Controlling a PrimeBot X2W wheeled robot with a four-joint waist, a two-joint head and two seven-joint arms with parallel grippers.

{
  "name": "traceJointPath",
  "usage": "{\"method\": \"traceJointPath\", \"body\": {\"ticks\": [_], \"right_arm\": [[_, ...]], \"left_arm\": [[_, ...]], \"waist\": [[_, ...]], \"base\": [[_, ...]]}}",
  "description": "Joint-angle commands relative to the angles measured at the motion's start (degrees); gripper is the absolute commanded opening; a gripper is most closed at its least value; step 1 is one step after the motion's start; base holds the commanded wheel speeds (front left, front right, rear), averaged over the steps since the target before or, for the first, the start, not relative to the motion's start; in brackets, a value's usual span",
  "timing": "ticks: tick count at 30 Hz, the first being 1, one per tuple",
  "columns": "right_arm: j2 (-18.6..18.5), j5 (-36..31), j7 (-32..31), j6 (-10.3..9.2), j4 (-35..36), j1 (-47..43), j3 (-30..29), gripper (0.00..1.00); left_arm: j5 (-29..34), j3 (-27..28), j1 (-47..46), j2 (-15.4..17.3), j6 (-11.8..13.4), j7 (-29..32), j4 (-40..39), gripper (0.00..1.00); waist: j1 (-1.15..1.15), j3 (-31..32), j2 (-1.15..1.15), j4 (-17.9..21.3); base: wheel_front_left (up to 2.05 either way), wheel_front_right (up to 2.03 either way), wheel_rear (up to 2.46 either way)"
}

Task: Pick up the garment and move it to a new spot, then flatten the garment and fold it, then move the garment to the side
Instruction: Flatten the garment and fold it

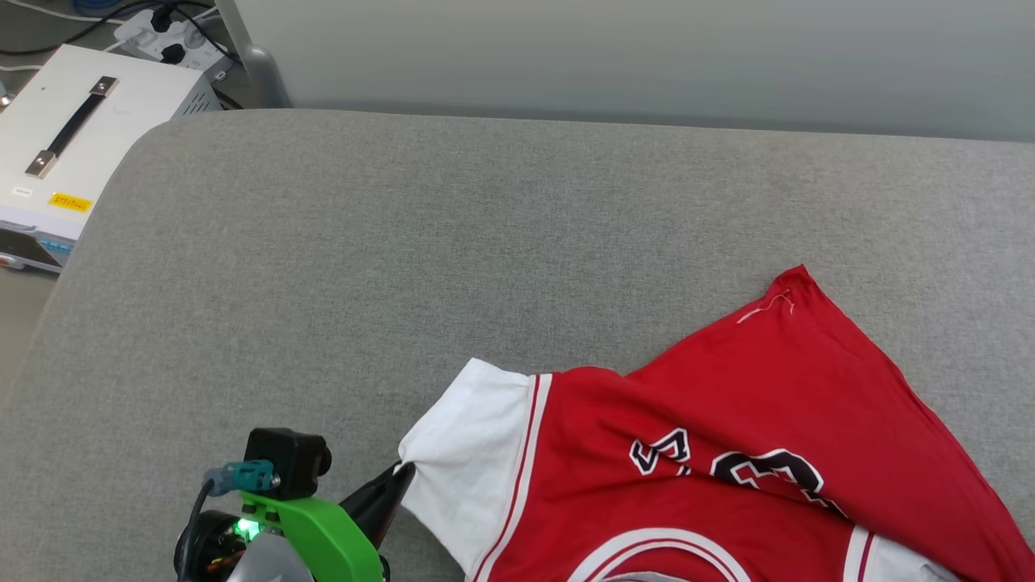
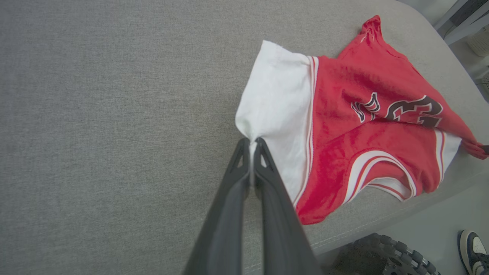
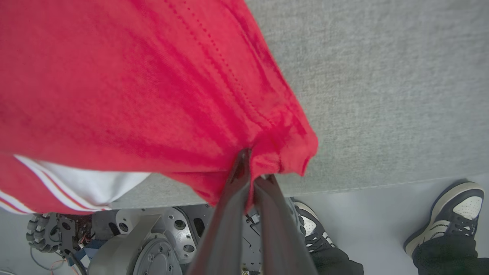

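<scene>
The garment (image 1: pixel 728 453), a red T-shirt with white sleeves, striped trim and black-and-white lettering, lies crumpled at the near right of the grey padded surface (image 1: pixel 485 242). My left gripper (image 1: pixel 400 477) is shut on the edge of the white sleeve (image 2: pixel 275 110); in the left wrist view the gripper (image 2: pixel 252 142) pinches that sleeve's corner. In the right wrist view my right gripper (image 3: pixel 252 164) is shut on a bunched red hem (image 3: pixel 282 152) at the garment's corner, near the surface's front edge.
A white box with a black handle (image 1: pixel 73 145) stands off the surface's left end, with a power strip (image 1: pixel 162 36) behind it. A person's shoes (image 3: pixel 447 217) stand on the floor by the front edge. The robot's wheeled base (image 3: pixel 145 244) is below.
</scene>
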State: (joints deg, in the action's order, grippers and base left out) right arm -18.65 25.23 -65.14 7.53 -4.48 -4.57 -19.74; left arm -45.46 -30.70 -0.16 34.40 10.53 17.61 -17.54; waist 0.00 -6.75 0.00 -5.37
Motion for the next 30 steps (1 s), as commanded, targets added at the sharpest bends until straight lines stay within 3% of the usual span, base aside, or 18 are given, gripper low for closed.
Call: {"method": "traceJointPath", "body": {"ticks": [1, 2, 3, 4, 10, 16, 19, 30], "right_arm": [[0.24, -0.51, 0.44, -0.04, -0.05, -0.53, -0.13, 0.0], [0.29, -0.53, 0.61, -0.04, 0.0, -0.46, -0.11, 0.0], [0.21, -0.5, 1.05, -0.04, 0.26, -0.2, 0.06, 0.9], [0.07, -0.46, 1.19, -0.04, 0.4, -0.01, 0.12, 1.0], [-2.63, 0.9, 0.81, -0.04, 4.14, 1.86, 1.82, 1.0], [-5.67, 3.7, -2.95, -0.04, 12.15, 5.44, 3.44, 1.0], [-5.61, 3.87, -6.8, -0.04, 17.18, 12.01, 4.93, 1.0], [-7.1, 0.34, -9.76, -0.04, 12.96, 25.98, 9.71, 1.0]], "left_arm": [[0.11, -0.02, -0.04, -0.32, -0.01, -0.54, -0.07, 0.0], [0.1, -0.05, -0.09, -0.35, -0.02, -0.55, -0.11, 0.0], [0.12, -0.07, -0.18, -0.36, -0.05, -0.57, -0.17, 0.0], [0.17, -0.08, -0.21, -0.33, -0.05, -0.59, -0.21, 0.0], [0.42, -0.38, -0.29, -0.38, 0.0, -0.7, -0.53, 0.0], [0.83, -0.61, -0.95, -0.48, -0.17, -0.88, -1.11, 0.0], [1.46, -0.83, -1.69, -0.25, -0.51, -1.03, -2.42, 0.0], [3.15, -2.38, -5.65, -1.58, -2.51, -1.57, -3.77, 0.0]], "waist": [[0.0, -0.03, 0.0, -0.13], [0.0, -0.07, 0.0, -0.17], [0.0, -0.11, 0.0, -0.25], [0.0, -0.14, 0.0, -0.3], [0.0, -0.64, 0.0, -0.9], [0.0, -2.62, 0.0, -2.39], [0.0, -5.93, 0.0, -4.35], [0.0, -13.91, 0.0, -10.98]], "base": [[0.0, 0.0, 0.0], [0.0, 0.0, 0.0], [0.0, 0.0, 0.0], [0.0, 0.0, 0.0], [0.0, 0.0, 0.0], [0.0, 0.0, 0.0], [0.0, 0.0, 0.0], [0.0, 0.0, 0.0]]}}
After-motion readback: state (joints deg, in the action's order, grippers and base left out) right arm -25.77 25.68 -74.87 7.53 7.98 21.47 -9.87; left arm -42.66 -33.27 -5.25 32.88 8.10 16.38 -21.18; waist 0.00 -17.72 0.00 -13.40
